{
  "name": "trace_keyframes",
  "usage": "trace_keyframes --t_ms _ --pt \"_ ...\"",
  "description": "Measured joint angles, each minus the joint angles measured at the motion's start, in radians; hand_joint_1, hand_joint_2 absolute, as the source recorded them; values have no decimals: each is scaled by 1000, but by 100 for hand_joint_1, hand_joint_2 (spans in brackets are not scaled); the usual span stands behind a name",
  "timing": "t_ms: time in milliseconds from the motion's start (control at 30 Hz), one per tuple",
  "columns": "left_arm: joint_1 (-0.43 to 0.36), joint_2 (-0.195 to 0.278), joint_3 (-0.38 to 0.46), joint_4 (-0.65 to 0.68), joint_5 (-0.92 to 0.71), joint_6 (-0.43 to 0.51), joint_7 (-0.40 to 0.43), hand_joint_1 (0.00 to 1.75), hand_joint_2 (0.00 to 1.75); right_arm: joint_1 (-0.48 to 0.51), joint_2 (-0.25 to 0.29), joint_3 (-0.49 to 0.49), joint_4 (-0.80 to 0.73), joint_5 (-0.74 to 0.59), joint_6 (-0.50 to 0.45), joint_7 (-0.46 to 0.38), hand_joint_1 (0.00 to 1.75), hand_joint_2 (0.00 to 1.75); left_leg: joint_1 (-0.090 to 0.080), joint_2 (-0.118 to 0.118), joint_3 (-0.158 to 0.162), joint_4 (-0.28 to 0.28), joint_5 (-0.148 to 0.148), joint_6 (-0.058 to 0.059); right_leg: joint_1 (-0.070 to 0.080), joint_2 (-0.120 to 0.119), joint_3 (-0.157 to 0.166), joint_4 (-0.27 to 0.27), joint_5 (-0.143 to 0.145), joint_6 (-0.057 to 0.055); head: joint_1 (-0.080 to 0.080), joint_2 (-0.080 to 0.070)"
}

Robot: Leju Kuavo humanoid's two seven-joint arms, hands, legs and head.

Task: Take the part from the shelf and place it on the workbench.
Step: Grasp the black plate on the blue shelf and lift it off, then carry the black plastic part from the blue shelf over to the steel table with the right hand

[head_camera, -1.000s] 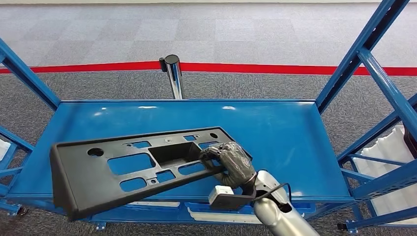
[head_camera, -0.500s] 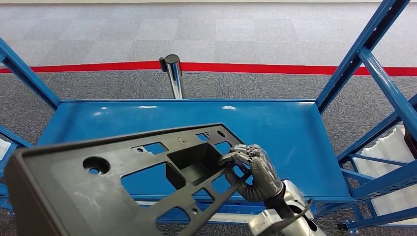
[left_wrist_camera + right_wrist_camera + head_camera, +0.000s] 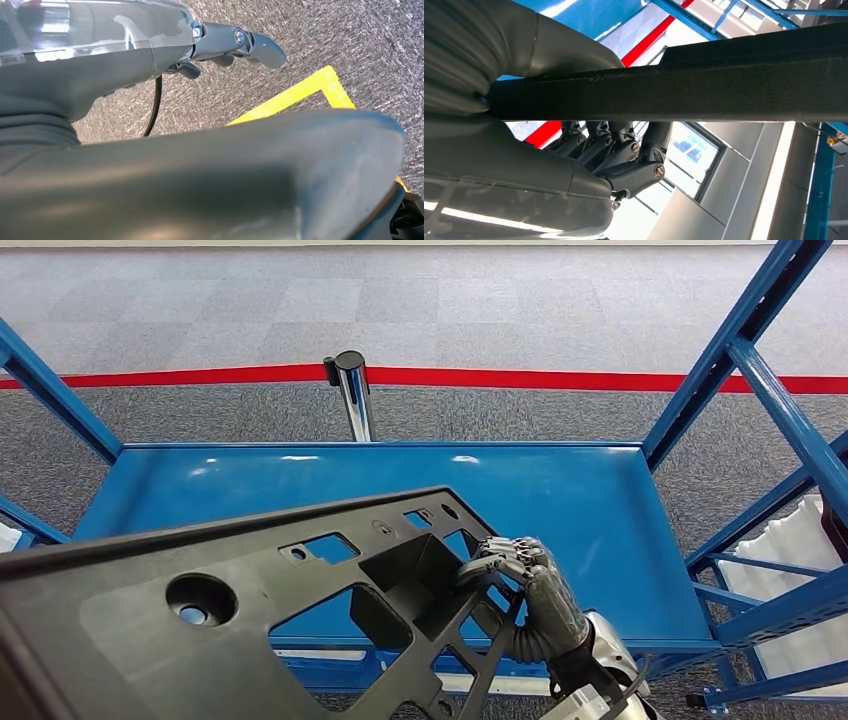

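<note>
You had the dark grey plastic panel (image 3: 250, 620) lifted clear of the blue shelf tray (image 3: 560, 500), tilted so its near end rose toward 7 o'clock. It was long and flat, pierced with rectangular cut-outs, a round hole near its left end and a recessed pocket at its middle. The right hand (image 3: 535, 595) gripped its 3 o'clock end, fingers (image 3: 619, 145) hooked through a cut-out over the panel's edge.

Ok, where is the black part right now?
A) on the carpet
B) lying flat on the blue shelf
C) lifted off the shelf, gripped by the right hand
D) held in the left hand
C: the right hand grips the black part through a cutout at its edge, holding it tilted above the blue shelf.
</note>
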Motion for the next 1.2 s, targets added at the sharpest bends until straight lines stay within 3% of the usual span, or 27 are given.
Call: trace_keyframes --t_ms 33,167,300,400,500,633,1200 --pt "0 0 0 0 0 0 0 0 0 0 0 -1 -1 -1 1 0 175 175 0 0 0 0 0 0 0 0 0 0 0 0 0 0" --pt "0 0 2 0 1 17 -58 0 175 5 -7 -9 -8 -65 56 25 175 175 0 0 0 0 0 0 0 0 0 0 0 0 0 0" --pt "1 0 3 0 2 45 -286 0 175 31 -105 -40 8 -430 364 258 175 175 -1 -4 0 0 0 0 0 -4 2 -1 -1 2 -3 0" --pt "5 0 3 0 -3 65 -341 0 175 58 -186 -90 48 -579 498 279 175 175 -2 -4 -1 0 0 1 -3 -5 2 -1 -1 4 2 0" --pt "6 0 4 0 -4 61 -344 0 175 61 -219 -114 64 -601 519 280 175 175 -2 -3 0 0 -1 2 -5 -3 1 -1 -2 4 2 0" --pt "5 0 5 0 0 -17 -337 0 175 44 -240 -124 95 -643 543 336 175 175 -2 -4 0 0 -1 2 -5 -4 1 -1 -2 5 1 0" --pt "5 0 6 0 -15 -50 -344 0 175 6 -227 -135 153 -624 553 324 175 175 -2 -3 2 0 -1 2 -4 -4 3 -1 -2 5 1 0"
